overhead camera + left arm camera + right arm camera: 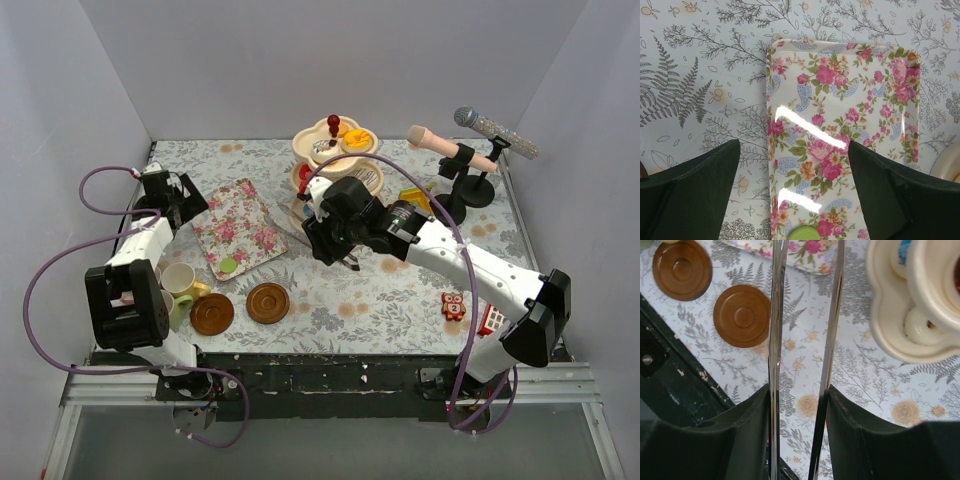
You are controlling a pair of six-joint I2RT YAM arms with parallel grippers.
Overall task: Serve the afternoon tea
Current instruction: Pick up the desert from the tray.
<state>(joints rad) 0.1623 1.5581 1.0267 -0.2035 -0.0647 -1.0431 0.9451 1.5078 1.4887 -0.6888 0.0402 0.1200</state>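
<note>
Light was bright and even, seemingly from overhead, and the top view showed only soft, short shadows. In the left wrist view two white glare streaks crossed the floral tray (840,100). In the right wrist view the metal tongs (776,340) gleamed with smeared edges, and the cream stand (880,325) looked pale and slightly soft.

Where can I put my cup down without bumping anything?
Bare cloth lies in front, between the right saucer and the owl block, and at the back left, behind the floral tray. It is crowded around the tiered stand and microphones.
</note>
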